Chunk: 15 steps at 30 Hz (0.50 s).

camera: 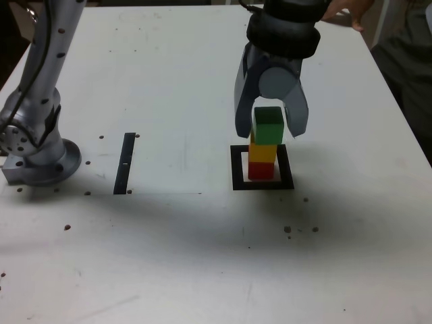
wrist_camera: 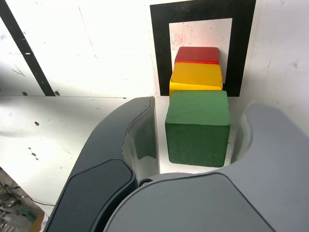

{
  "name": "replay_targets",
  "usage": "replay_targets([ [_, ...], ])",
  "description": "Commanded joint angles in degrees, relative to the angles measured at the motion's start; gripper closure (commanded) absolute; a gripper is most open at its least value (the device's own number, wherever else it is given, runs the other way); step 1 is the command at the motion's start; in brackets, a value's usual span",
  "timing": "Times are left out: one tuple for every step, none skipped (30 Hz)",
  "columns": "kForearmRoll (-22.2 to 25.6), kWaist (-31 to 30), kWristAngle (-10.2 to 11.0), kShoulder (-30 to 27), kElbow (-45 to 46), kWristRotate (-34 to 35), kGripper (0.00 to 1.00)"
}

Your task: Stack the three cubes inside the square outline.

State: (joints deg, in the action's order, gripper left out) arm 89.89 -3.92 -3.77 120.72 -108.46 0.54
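Green cube (camera: 268, 125) tops yellow (camera: 262, 152), red (camera: 261, 169) inside square outline (camera: 237, 169); end effector (camera: 270, 128) spread, gaps both sides.

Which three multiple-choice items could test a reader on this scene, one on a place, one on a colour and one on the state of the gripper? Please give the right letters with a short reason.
1. Where does the stack of cubes stand?
A. inside the thick black square outline
B. on the thin black strip
C. against the arm's base

2. What is the colour order from bottom to top?
A. green, yellow, red
B. red, yellow, green
C. yellow, red, green

3. How is the grey gripper?
A. shut with nothing in it
B. out of sight
C. open, its jaws on either side of the top cube

Answers:
1 A: the thick black square outline frames the foot of the stack.
2 B: the matte red cube is lowest, the matte yellow cube is in the middle, and the matte green cube is on top.
3 C: in the wrist view the grey gripper shows gaps between its jaws and the green cube.
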Motion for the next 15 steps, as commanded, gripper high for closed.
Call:
replay_targets([
  [0.3,0.1,-0.1,-0.1,0.3,-0.2,0.0],
  [0.3,0.1,0.0,-0.2,0.4,-0.2,0.0],
  [0.3,0.1,0.0,-0.4,0.5,-0.2,0.0],
  [0.3,0.1,0.1,-0.7,0.6,-0.2,0.0],
  [0.3,0.1,0.3,-1.1,0.8,-0.2,0.0],
  [0.3,0.1,0.5,-1.6,1.0,-0.2,0.0],
  [0.3,0.1,0.6,-2.2,1.2,-0.2,0.0],
  [0.3,0.1,0.8,-2.8,1.6,-0.2,0.0],
  [0.3,0.1,1.0,-3.4,2.0,-0.2,0.0],
  [0.3,0.1,1.3,-4.1,2.4,-0.2,0.0],
  [0.3,0.1,1.5,-4.8,2.8,-0.2,0.0],
  [0.4,0.1,1.8,-5.6,3.3,-0.2,0.0],
  [0.4,0.1,2.1,-6.4,3.9,-0.2,0.0],
  [0.4,0.1,2.4,-7.1,4.5,-0.2,0.0],
  [0.4,0.1,2.7,-8.0,5.3,-0.2,0.0],
])
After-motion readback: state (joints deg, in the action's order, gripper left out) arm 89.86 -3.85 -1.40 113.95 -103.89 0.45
